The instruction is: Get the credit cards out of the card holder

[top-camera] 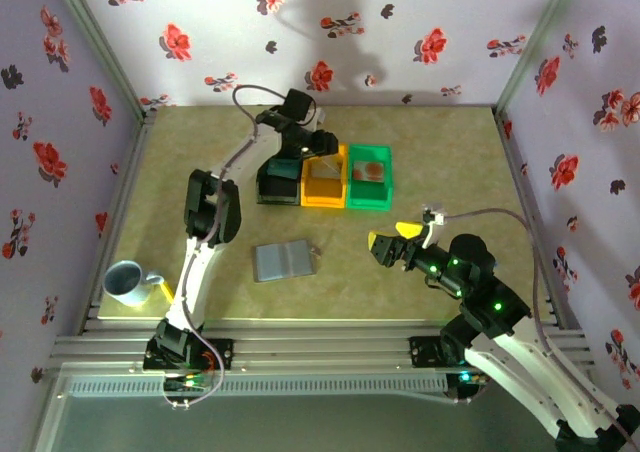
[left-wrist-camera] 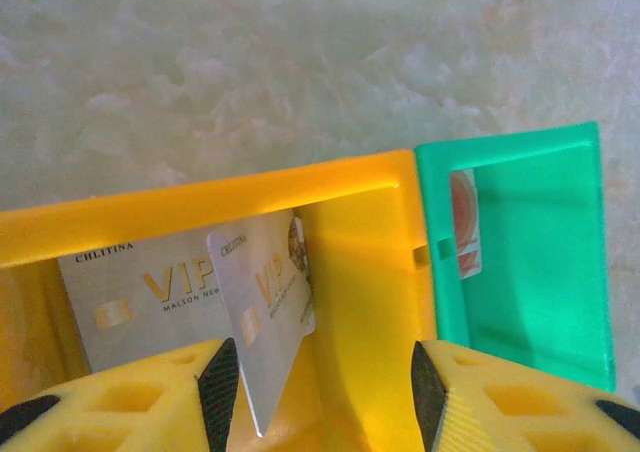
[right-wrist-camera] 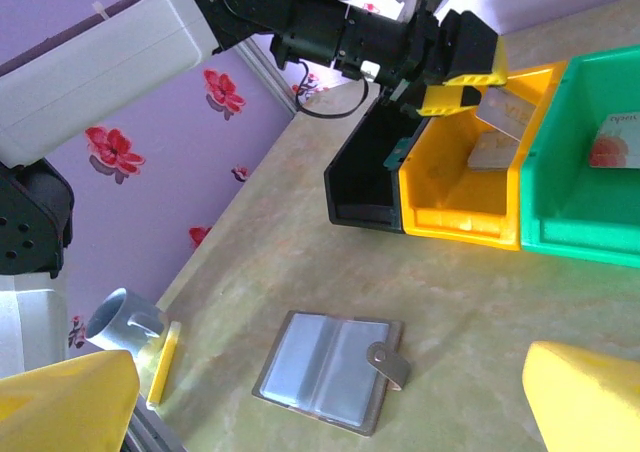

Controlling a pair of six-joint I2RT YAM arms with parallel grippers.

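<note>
- The right gripper [top-camera: 393, 238] hovers over the near right part of the table [top-camera: 450, 172]. Its yellow fingers are spread wide with nothing between them.
- A grey-blue mug [top-camera: 124, 282] stands at the near left corner, with a thin yellow strip [right-wrist-camera: 163, 364] just beside it.
- The card holder [top-camera: 285, 261] lies opened flat on the table between the two arms. Both grey panels face up and the small tab sits at its right edge.
- Farther back, three bins stand side by side and touching: a black bin [top-camera: 278, 184], an orange bin [left-wrist-camera: 360, 252] and a green bin [left-wrist-camera: 530, 262].
- The left gripper [left-wrist-camera: 322, 387] hangs over the orange bin with its fingers apart.
- A tilted VIP card [left-wrist-camera: 265, 312] stands on edge between those fingers, close to the left pad [left-wrist-camera: 219, 384] and well clear of the right one. It is not pinched.
- A flat VIP card [left-wrist-camera: 130, 292] lies on the orange bin's floor behind it.
- A pale card with a red round mark [right-wrist-camera: 615, 140] lies in the green bin.
</note>
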